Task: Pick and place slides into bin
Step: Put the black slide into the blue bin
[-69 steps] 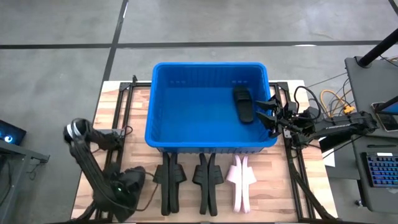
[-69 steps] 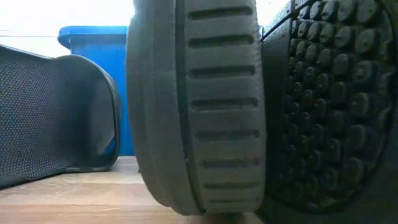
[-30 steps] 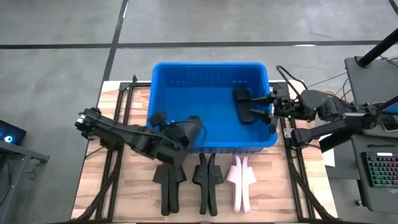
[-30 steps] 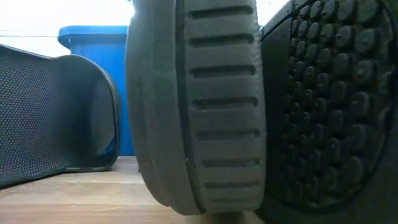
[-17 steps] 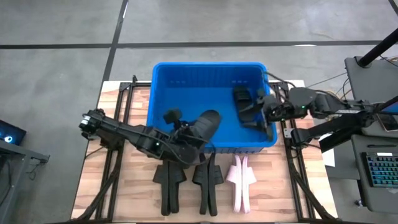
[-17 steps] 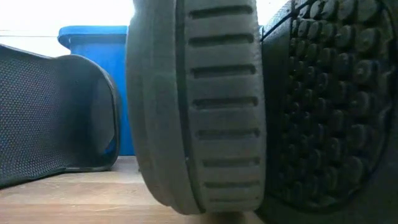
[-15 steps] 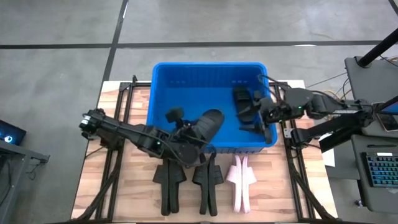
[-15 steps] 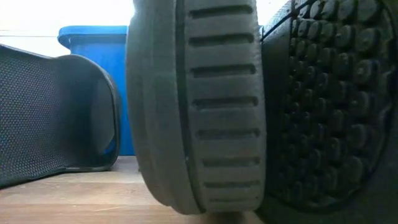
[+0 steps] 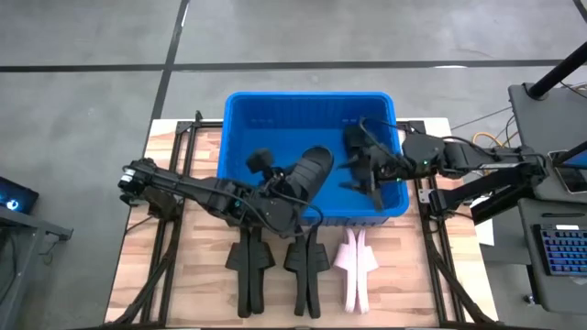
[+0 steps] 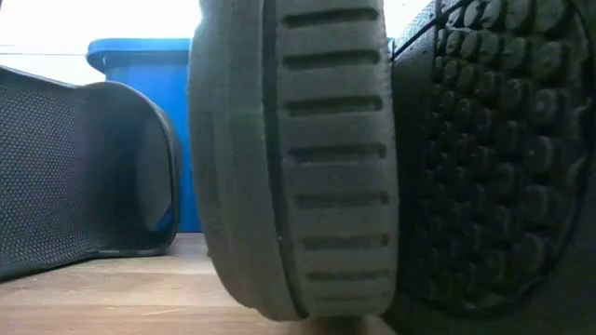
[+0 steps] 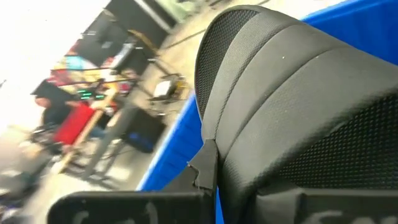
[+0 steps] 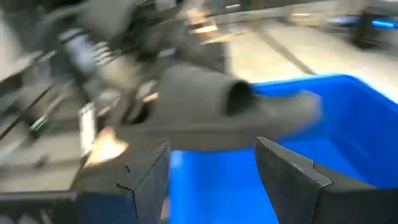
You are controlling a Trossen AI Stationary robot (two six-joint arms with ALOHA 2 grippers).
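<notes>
From above, the large bright blue rectangular plastic bin (image 9: pixel 275 137) sits at the far middle of the wooden slatted worktop (image 9: pixel 408 284). The left gripper (image 9: pixel 275 188) reaches over the bin's near wall, its fingers clamped on a black foam slide (image 9: pixel 310 172) that hangs tilted above the bin floor. The right gripper (image 9: pixel 362 174) reaches in over the bin's right wall, just beside a second black slide (image 9: pixel 356 147) lying on the floor by that wall; from here I cannot tell how its fingers stand. On the worktop in front of the bin lie a black pair (image 9: pixel 249 270), another black pair (image 9: pixel 305 266) and a pale pink pair (image 9: pixel 356 264), side by side on their edges. The low view shows none of this action: a grey ribbed sole (image 10: pixel 298 158) fills the middle, a black studded sole (image 10: pixel 494 158) the right and a black mesh strap (image 10: pixel 84 167) the left, with only a strip of the blue bin (image 10: pixel 158 93) behind. The left wrist view shows the held slide's broad textured strap (image 11: pixel 298 106) up close against the bin rim (image 11: pixel 180 137), and blurred room clutter beyond. The right wrist view alone settles the right gripper's state: its two dark fingers (image 12: pixel 149 180) stand apart and empty, with the other arm's black slide (image 12: pixel 236 115) hanging ahead over the blue interior (image 12: pixel 336 137).
</notes>
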